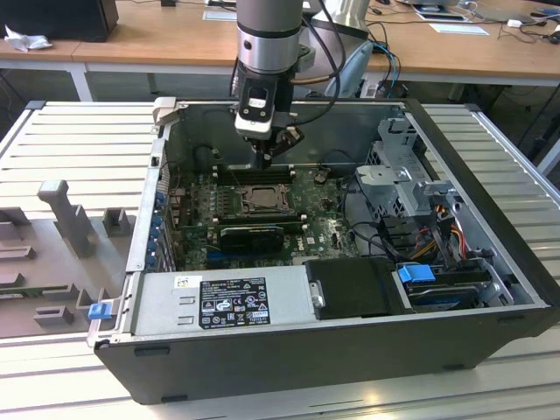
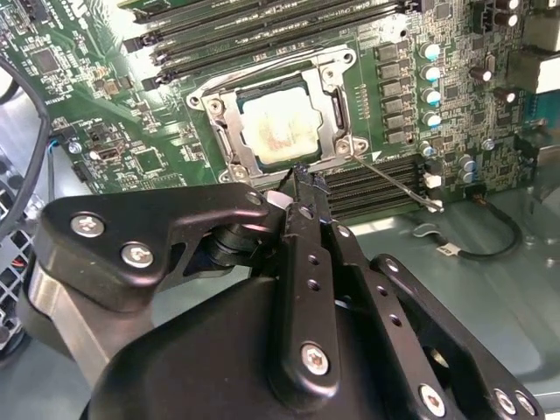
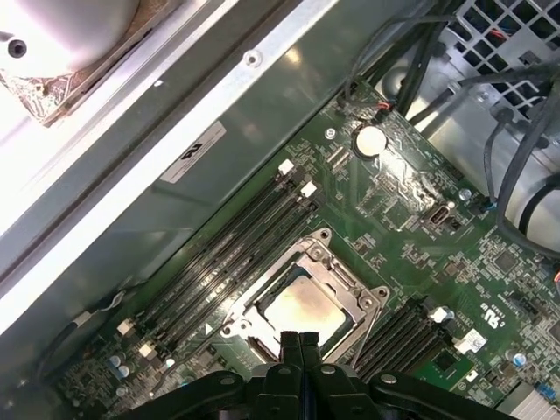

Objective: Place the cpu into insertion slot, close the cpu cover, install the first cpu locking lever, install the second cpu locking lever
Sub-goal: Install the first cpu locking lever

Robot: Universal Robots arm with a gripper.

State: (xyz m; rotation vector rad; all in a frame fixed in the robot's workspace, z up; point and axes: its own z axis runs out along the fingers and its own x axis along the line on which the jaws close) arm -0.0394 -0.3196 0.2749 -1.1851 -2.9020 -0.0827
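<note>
I see the cpu [image 2: 278, 129] seated in the insertion slot [image 2: 213, 107] under the lowered cpu cover [image 2: 336, 107]. In the exterior view it sits at six o'clock from my fingers [image 2: 306, 199], which are pressed together, gripping nothing, near the cover's edge.

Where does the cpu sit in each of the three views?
Exterior view: the cpu is mid-board in the case, just under the claw.
Second wrist view: pale square in its metal frame, just beyond the claw.
First wrist view: pale square at the claw.
Shared landmark: memory slots alongside it.
</note>
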